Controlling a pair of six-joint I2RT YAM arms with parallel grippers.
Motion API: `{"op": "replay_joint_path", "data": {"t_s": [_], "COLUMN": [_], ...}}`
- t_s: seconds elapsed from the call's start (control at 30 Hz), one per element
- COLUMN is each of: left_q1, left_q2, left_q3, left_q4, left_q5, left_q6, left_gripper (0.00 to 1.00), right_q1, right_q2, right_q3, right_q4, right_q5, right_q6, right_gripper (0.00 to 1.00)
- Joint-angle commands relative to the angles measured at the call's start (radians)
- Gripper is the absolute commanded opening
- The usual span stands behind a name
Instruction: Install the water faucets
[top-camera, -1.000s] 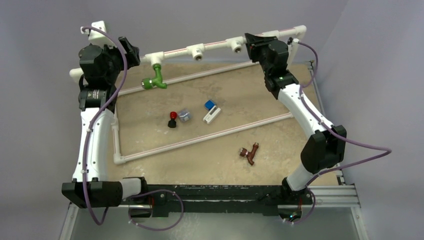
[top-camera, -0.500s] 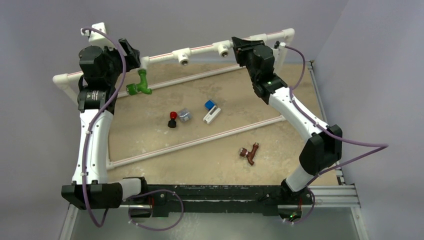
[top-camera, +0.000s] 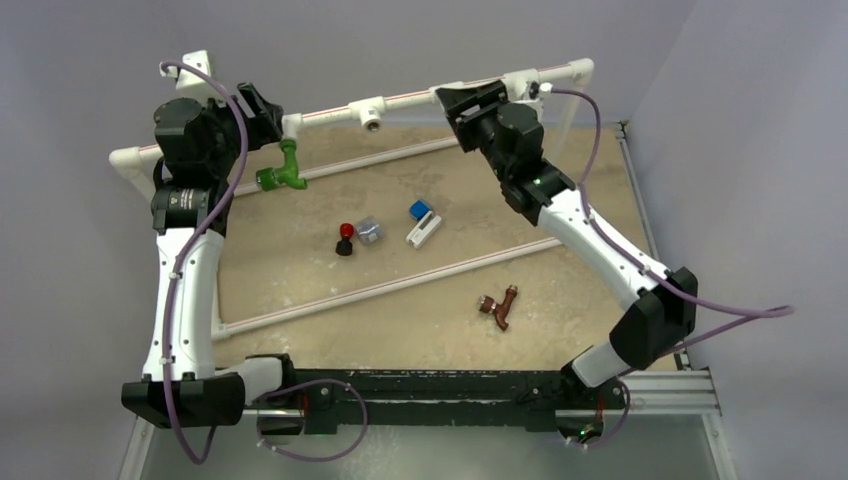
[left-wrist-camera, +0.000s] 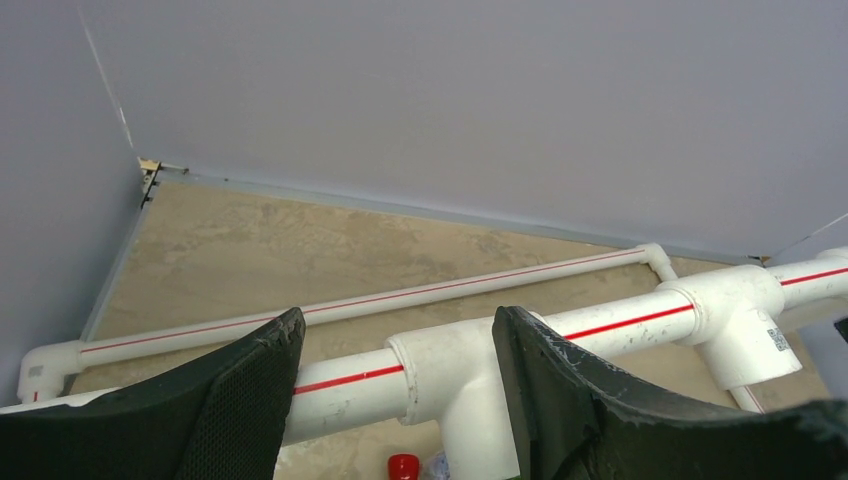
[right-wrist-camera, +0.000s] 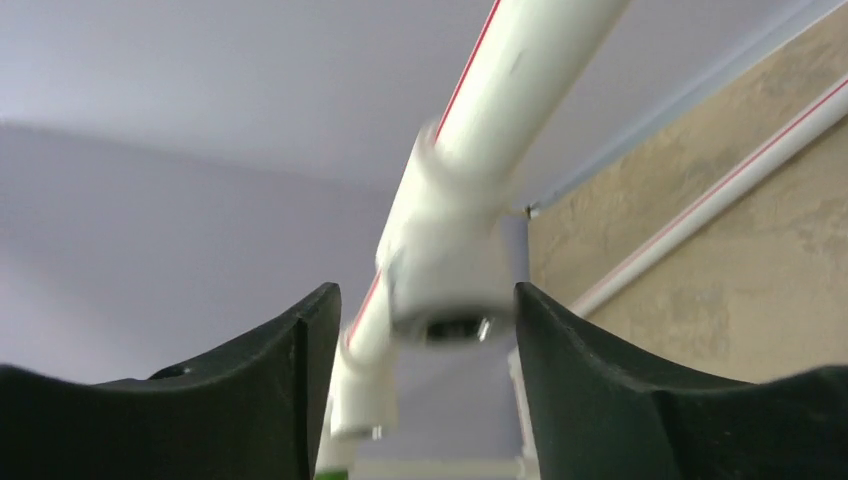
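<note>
1. In the last second the raised white pipe rail (top-camera: 410, 97), and the pipe frame joined to it, had slid toward the left arm's side. The right arm had followed it.
2. The right gripper (right-wrist-camera: 422, 295) had been nearly closed a second earlier, and its jaws had since parted. They stood partway open on either side of a blurred tee fitting (right-wrist-camera: 445, 270) on the rail, and seemed to grip nothing.
3. The left gripper (top-camera: 262, 108) sat near the rail's left end with its jaws spread wide. They straddled the left tee fitting (left-wrist-camera: 460, 375) with a gap showing only at the left jaw, and held nothing.
4. The green faucet (top-camera: 283, 168) hung below the rail, just beside the left gripper, with its spout turned down. It looked seated in its tee.
5. The reddish-brown faucet (top-camera: 498, 306) lay on the table (top-camera: 420, 320), well away from the rail on the side nearer the arms. Nothing touched it.
6. An empty tee socket (top-camera: 370, 110) sat on the rail between the two grippers. I judged that one faucet was fitted and the rail had been let go, which left the right gripper free to fetch the second.
</note>
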Motion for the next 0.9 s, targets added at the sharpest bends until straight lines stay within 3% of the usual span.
{"op": "replay_joint_path", "data": {"t_s": [0.0, 0.1, 0.27, 0.57, 0.87], "left_q1": [-0.002, -0.002, -0.002, -0.002, -0.004], "left_q2": [0.005, 0.008, 0.028, 0.023, 0.028], "left_q3": [-0.014, -0.008, 0.04, 0.117, 0.209], "left_q4": [-0.038, -0.027, -0.036, -0.014, -0.036], "left_q5": [0.015, 0.015, 0.022, 0.133, 0.417], "left_q6": [-0.02, -0.024, -0.027, -0.03, -0.066], "left_gripper": [0.68, 0.68, 0.68, 0.69, 0.68], "right_q1": [0.044, 0.042, 0.033, 0.033, 0.031], "right_q2": [-0.11, -0.169, -0.292, -0.46, -0.551], "right_q3": [-0.042, -0.067, -0.152, -0.263, -0.331], "right_q4": [-0.051, -0.094, -0.123, -0.264, -0.533], "right_q5": [-0.042, 0.003, 0.047, 0.073, 0.126], "right_q6": [-0.12, -0.149, -0.223, -0.42, -0.491], "right_gripper": [0.69, 0.78, 0.85, 0.87, 0.92]}}
